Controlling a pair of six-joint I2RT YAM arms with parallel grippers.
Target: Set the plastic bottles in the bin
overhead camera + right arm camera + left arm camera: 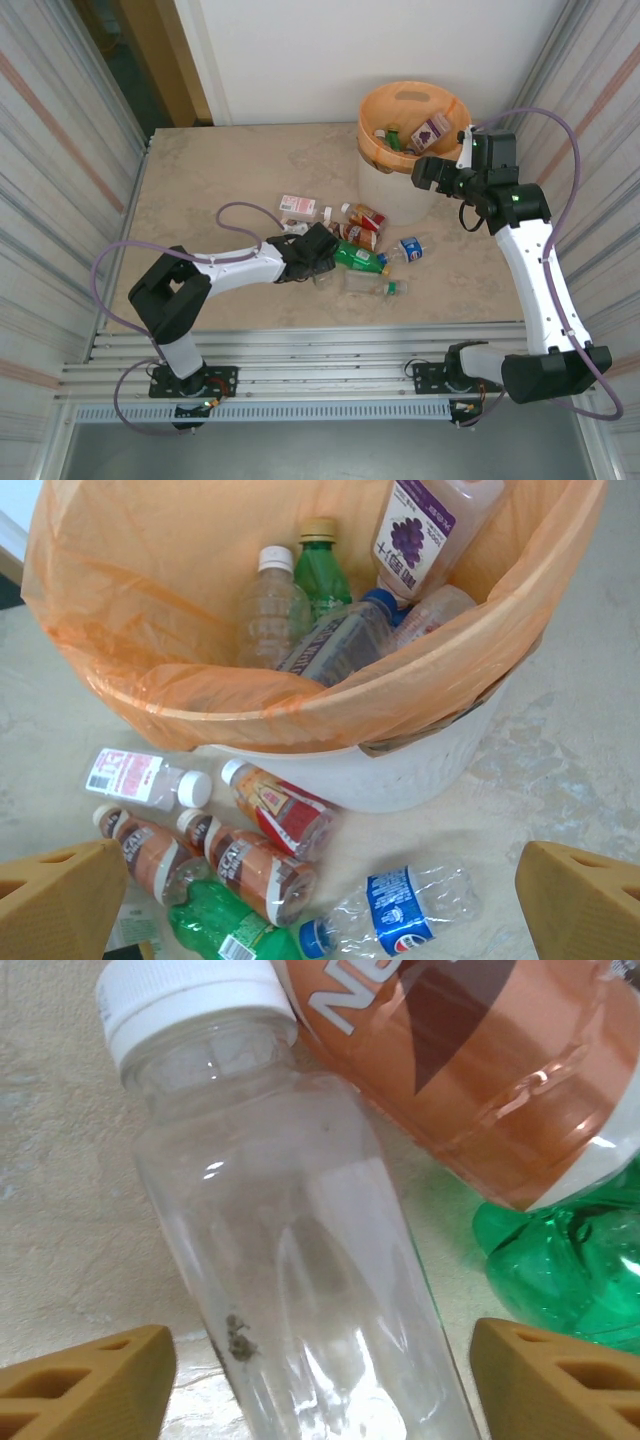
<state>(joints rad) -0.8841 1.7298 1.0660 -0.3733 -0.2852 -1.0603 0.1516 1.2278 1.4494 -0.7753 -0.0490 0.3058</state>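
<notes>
A clear plastic bottle [300, 1260] with a white cap [190, 1000] lies on the table between the fingers of my left gripper [322, 1380]. The jaws stand open, with a small gap to the bottle on each side. A brown-labelled bottle [480, 1070] and a green bottle [570, 1260] lie just beyond it. The bin [372, 105], lined with an orange bag, stands at the back right and holds several bottles [272, 605]. My right gripper [440, 170] hangs open and empty over the bin's near rim [300, 710].
More bottles lie in front of the bin: a pink-labelled one [140, 777], a red-labelled one [285, 810], two brown ones [255, 865], a green one [357, 258], a blue-labelled one [411, 248] and a clear green-capped one [372, 286]. Corrugated walls flank the table.
</notes>
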